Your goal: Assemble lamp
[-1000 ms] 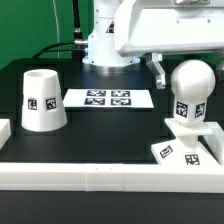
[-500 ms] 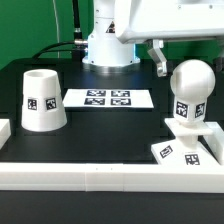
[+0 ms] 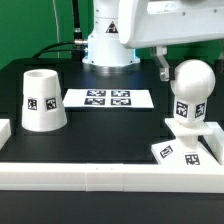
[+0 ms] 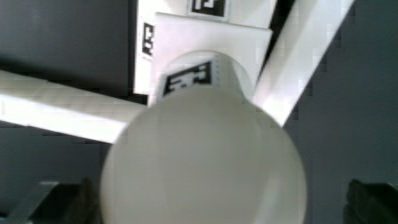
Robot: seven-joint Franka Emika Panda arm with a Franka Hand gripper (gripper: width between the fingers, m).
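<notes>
The round-headed bulb (image 3: 190, 90) stands upright on the flat square base (image 3: 186, 150) at the exterior view's right. The truncated-cone shade (image 3: 43, 100) stands alone at the left. My gripper (image 3: 176, 58) straddles the bulb's head, and only one dark finger (image 3: 162, 68) shows, left of the head. In the wrist view the bulb (image 4: 205, 150) fills the middle, with the base (image 4: 210, 42) beyond it. My gripper (image 4: 217, 205) is open, and its dark fingers (image 4: 61, 200) stand well apart on either side of the head without touching it.
The marker board (image 3: 108, 99) lies at the back middle. A long white border rail (image 3: 100, 176) runs along the front edge and also shows in the wrist view (image 4: 54, 98). The robot's base (image 3: 108, 45) stands behind the board.
The gripper has stayed over the bulb. It rose a little, then came down slightly and shifted towards the exterior view's right. The lamp parts have not moved.
</notes>
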